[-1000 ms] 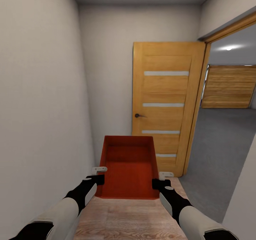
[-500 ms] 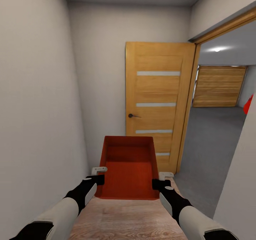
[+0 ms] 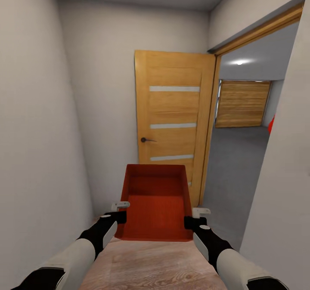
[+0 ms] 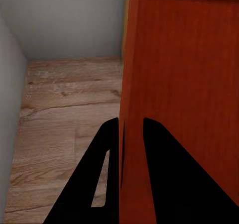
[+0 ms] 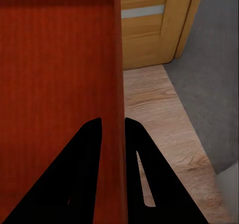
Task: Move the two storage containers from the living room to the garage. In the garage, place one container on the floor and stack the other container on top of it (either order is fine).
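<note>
Head view is showing a narrow hallway with pale walls (image 3: 38, 131), where an open wooden door (image 3: 174, 122) is giving way to the garage and its grey floor (image 3: 234, 161). Between the arms, a storage container (image 3: 156, 206) is hanging above the wood plank floor (image 3: 150, 264), open side up, probably so nothing is tipping during the drive. The left gripper (image 4: 130, 129) is pinching one side wall and the right gripper (image 5: 113, 127) is clamping the opposite wall, which is keeping the load level.

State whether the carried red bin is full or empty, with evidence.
Empty: the storage container shows bare red floor and inner walls in the head view.
</note>
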You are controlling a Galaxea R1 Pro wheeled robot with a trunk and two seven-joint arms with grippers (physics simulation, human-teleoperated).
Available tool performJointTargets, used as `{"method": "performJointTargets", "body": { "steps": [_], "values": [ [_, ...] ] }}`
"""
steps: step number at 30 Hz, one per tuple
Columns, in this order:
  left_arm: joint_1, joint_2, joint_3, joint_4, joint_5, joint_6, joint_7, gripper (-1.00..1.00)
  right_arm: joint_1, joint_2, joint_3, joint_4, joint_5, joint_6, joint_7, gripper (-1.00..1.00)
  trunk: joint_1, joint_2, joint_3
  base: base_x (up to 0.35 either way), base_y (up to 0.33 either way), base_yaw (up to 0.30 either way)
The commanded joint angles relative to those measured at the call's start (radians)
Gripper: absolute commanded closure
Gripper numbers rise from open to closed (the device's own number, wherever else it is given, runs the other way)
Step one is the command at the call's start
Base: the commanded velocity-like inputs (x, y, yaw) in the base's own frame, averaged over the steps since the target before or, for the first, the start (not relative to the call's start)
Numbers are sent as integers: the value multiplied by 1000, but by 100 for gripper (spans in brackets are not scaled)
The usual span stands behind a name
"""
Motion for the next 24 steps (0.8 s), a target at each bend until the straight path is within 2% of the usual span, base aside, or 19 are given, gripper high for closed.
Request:
{"method": "performJointTargets", "body": {
  "steps": [1,24],
  "values": [
    [0,9,23,-21,-19,-41,10,100,0,-4,-11,3,-11,0,-8,100,0,-1,-1,0,0,-242],
    [0,8,23,-20,-18,-41,10,100,0,-4,-11,3,-11,-3,-8,100,0,-1,-1,0,0,-242]
  ]
}}
